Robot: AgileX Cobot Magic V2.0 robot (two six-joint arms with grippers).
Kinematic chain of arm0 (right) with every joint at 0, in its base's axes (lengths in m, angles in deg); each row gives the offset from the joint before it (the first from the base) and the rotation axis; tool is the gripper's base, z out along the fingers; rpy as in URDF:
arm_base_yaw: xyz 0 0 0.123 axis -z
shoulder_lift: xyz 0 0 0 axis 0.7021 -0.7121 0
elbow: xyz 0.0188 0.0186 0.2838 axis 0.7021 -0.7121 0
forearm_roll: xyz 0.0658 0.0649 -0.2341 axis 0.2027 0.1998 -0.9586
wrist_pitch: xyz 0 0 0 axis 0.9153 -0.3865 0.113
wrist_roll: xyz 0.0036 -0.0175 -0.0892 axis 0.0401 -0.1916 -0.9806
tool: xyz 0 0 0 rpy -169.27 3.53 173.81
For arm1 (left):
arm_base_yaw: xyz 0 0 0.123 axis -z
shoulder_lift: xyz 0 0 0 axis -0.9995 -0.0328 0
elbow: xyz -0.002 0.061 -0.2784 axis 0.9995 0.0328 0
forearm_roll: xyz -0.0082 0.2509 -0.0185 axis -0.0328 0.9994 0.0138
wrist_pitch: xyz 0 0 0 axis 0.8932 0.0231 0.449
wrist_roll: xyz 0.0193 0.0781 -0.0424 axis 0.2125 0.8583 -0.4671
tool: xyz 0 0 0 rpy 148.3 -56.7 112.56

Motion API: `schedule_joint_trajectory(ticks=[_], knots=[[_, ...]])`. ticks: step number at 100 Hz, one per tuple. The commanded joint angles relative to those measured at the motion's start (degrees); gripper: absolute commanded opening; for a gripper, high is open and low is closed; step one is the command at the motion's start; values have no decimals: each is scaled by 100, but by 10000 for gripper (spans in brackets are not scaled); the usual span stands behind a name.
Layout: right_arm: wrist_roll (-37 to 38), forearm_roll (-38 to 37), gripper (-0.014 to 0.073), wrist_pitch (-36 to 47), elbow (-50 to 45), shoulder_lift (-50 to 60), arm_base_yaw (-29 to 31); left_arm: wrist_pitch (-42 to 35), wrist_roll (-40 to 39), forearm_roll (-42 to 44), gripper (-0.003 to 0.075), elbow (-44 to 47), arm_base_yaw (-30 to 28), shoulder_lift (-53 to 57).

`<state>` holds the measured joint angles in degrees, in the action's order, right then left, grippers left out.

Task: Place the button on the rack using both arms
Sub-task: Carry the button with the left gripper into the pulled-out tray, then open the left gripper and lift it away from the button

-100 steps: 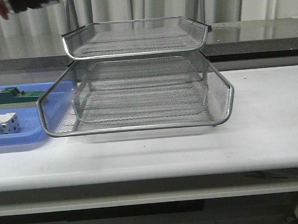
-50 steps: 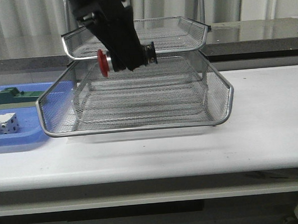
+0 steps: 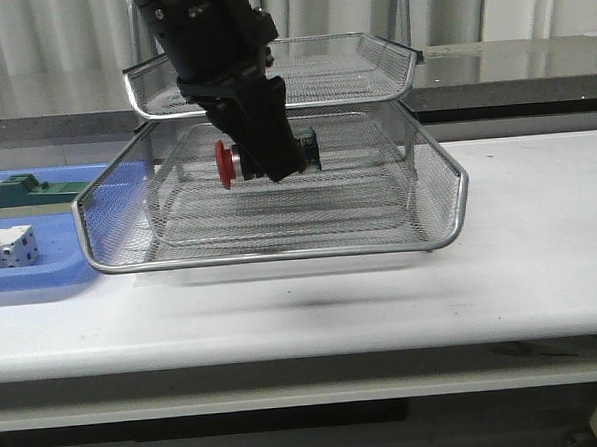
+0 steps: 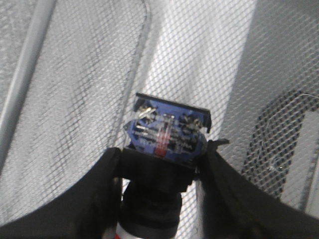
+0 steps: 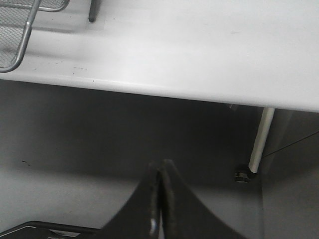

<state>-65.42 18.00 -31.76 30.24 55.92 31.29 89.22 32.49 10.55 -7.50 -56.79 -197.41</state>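
Observation:
My left gripper [image 3: 270, 163] is shut on the button [image 3: 237, 163], which lies sideways with its red head to the left and its blue-and-black body [image 3: 309, 148] to the right. It hangs over the bottom tier of the silver wire-mesh rack [image 3: 280, 252], below the top tier [image 3: 272, 103]. In the left wrist view the blue terminal block of the button [image 4: 167, 134] sits between my fingers [image 4: 102, 184], with mesh beneath. My right gripper [image 5: 160, 172] is shut and empty, beyond the table's front edge, and does not show in the front view.
A flat blue tray [image 3: 41, 282] at the left holds a green flat block [image 3: 27, 193] and a white boxy breaker [image 3: 7, 247]. The white table [image 3: 539, 231] runs to the right of the rack. The right wrist view shows the table edge [image 5: 174, 87], a rack corner [image 5: 20, 45] and a table leg [image 5: 258, 142].
My left arm came in from the upper left with the button and has lowered it from the top tier's front edge down over the bottom tier, moving slightly right.

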Motion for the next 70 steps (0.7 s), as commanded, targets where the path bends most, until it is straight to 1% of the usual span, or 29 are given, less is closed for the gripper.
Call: schedule_joint_trajectory(ticks=[1,10,17,22,28,29,41,48,58,70], knots=[[-17,-111,-67,269,145,-10,32,-227,-11,-20,-20,-147,37,248],[-17,-111,-67,269,145,-10,32,-158,-11,-20,-13,-147,37,211],[-17,-111,-67,269,145,-10,32,-99,-11,-20,27,-147,37,213],[-17,-111,-67,269,145,-10,32,-74,-11,-20,74,-147,37,210],[-17,-111,-67,269,145,-10,32,-65,-11,-20,160,-147,37,175],[-17,-111,-67,269,145,-10,32,-65,-11,-20,160,-147,37,175],[-17,-111,-67,269,145,-10,32,1,-11,-20,329,-147,37,110],[-17,-111,-67,269,145,-10,32,35,-11,-20,400,-147,37,73],[-17,-111,-67,269,145,-10,32,35,-11,-20,454,-147,37,61],[-17,-111,-67,269,145,-10,32,73,-11,-32,470,-277,37,61]])
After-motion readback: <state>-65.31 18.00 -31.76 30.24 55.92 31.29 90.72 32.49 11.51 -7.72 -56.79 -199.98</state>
